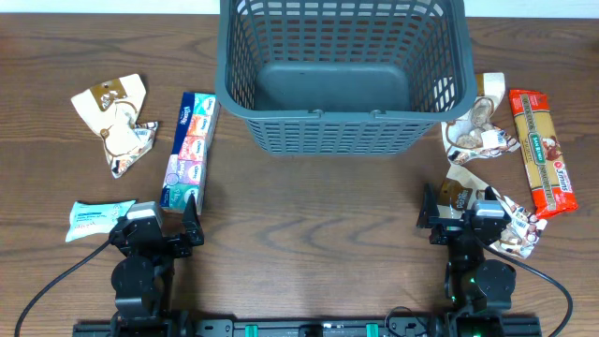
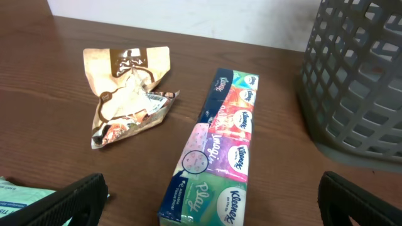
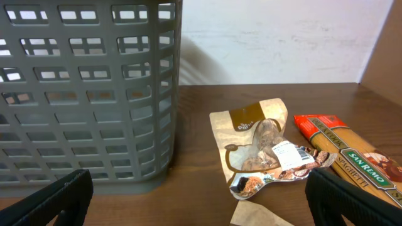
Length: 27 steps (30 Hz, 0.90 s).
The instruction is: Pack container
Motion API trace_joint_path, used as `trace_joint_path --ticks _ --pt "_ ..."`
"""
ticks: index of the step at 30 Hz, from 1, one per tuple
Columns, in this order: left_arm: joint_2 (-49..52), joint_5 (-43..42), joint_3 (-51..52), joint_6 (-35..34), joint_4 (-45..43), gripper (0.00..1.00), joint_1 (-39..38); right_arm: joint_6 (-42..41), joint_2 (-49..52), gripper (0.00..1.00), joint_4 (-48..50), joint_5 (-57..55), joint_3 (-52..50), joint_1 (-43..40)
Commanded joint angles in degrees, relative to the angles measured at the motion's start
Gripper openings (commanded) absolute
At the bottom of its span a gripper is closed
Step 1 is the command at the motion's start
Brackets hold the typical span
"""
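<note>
The left end effector (image 1: 159, 225) is wide open, holding nothing, before the Kleenex tissue pack (image 1: 190, 150); the right end effector (image 1: 465, 217) likewise, near the grey container (image 1: 318, 131)

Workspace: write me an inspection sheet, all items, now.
Surface: brown wood table, no spills seen.
Job's things: basket, upright, empty.
Clutter: tissues, snack packet and pale pack left of the basket; spaghetti and more packets on its right.
Grippers: left pincer open, empty; right pincer open, empty.
Cables: black cables trail from both grippers.
Surroundings: pale wall; otherwise nothing seen.
</note>
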<state>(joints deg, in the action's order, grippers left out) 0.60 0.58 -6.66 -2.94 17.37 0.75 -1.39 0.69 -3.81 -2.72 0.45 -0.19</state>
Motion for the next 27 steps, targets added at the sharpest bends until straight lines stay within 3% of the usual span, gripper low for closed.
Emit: trace_joint_path --ticks 1,27 --pt "-0.3 -0.2 1.1 0.3 0.7 0.99 0.3 0.8 -0.4 0.99 -0.3 0.4 -0.1 0.6" --pt "-0.3 -0.2 1.1 0.3 0.7 0.99 0.3 0.8 -0.4 0.99 -0.3 0.4 -0.1 0.6"
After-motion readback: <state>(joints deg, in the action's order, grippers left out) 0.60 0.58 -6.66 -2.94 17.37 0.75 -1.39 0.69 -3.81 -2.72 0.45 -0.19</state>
